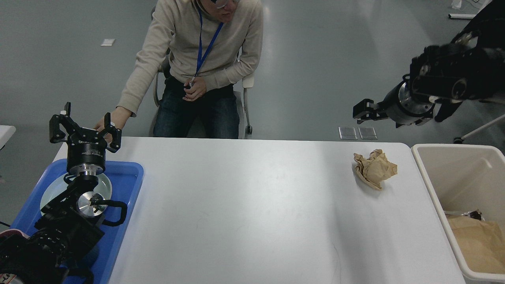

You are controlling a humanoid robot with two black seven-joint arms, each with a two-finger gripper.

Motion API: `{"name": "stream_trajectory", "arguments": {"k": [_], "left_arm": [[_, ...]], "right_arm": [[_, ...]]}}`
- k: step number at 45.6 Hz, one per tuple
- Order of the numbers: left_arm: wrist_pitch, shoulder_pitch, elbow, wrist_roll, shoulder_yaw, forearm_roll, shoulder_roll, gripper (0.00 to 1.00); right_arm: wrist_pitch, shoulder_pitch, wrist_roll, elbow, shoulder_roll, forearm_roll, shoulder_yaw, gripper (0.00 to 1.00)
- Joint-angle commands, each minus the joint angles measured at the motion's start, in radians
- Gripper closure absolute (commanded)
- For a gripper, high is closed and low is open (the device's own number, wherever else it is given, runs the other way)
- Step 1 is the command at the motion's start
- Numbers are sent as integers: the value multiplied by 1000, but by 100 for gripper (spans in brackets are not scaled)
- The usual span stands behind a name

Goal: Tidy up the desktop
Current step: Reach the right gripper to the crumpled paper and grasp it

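Left gripper roughly level over the tray, fingers spread.

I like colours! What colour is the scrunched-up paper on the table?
Light brown; the crumpled paper shows best in the head view.
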Motion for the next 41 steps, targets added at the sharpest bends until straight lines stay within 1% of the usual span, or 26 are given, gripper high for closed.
{"name": "stream_trajectory", "arguments": {"k": [1, 4, 7, 19, 32, 36, 39, 41], "left_arm": [[0, 0, 0, 0, 0, 0, 0, 4], [0, 0, 0, 0, 0, 0, 0, 4], [0, 0, 0, 0, 0, 0, 0, 4], [0, 0, 0, 0, 0, 0, 0, 4], [0, 0, 0, 0, 0, 0, 0, 4], [0, 0, 0, 0, 0, 0, 0, 4], [0, 0, 0, 0, 0, 0, 0, 4], [0, 0, 0, 0, 0, 0, 0, 4]], "right_arm": [[-101, -195, -2, -141, 49, 1, 28, 0], [-149, -278, -2, -208, 83, 1, 26, 0], [-175, -350, -2, -273, 106, 1, 25, 0], [-189, -557, -8, -532, 160, -3, 11, 0], [-233, -668, -8, -652, 166, -11, 10, 0], [-267, -723, -9, -710, 175, -11, 16, 1], [-299, -755, -9, -741, 186, -7, 22, 5], [-316, -769, -9, -747, 189, -7, 23, 9]]}}
